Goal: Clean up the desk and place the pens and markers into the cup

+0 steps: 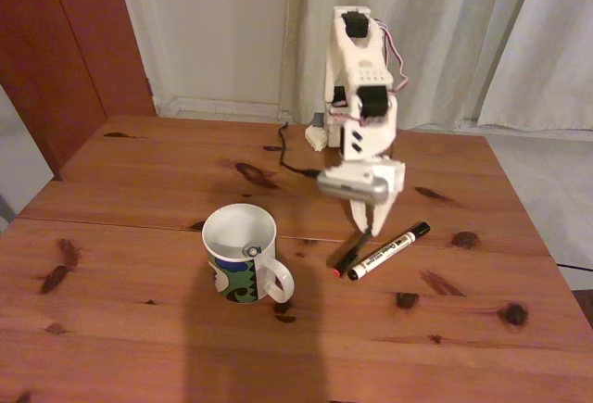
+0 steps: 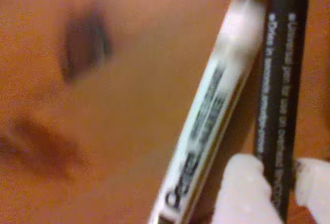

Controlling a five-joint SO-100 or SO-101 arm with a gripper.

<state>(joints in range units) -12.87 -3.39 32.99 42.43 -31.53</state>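
- Pens and markers: two are side by side right of centre in the fixed view, one on and one just over the counter (image 1: 139,329), a knotty reddish-brown pine top that fills the lower two thirds of the frame.
- White arm (image 1: 357,79) stands at upper centre, bent forward and down over the two sticks.
- Cup (image 1: 243,257), white with a blue-green band, sits left of centre and well apart from the sticks; handle points lower right. A small round end of something shows inside near the front wall, too small to identify.
- White marker (image 1: 384,253) with black cap runs from lower left to upper right, cap at the upper right end. In the wrist view it is a blurred diagonal with black print, just left of the pen and not in the fingers.
- Black pen (image 1: 351,253), red at its lower end, is just left of the marker and touching or nearly so.
- Tool (image 2: 281,183): at lower right of the wrist view, its two white fingers (image 2: 242,188) sit either side of the black pen's barrel, clenched on it. Pen is a little off the counter.
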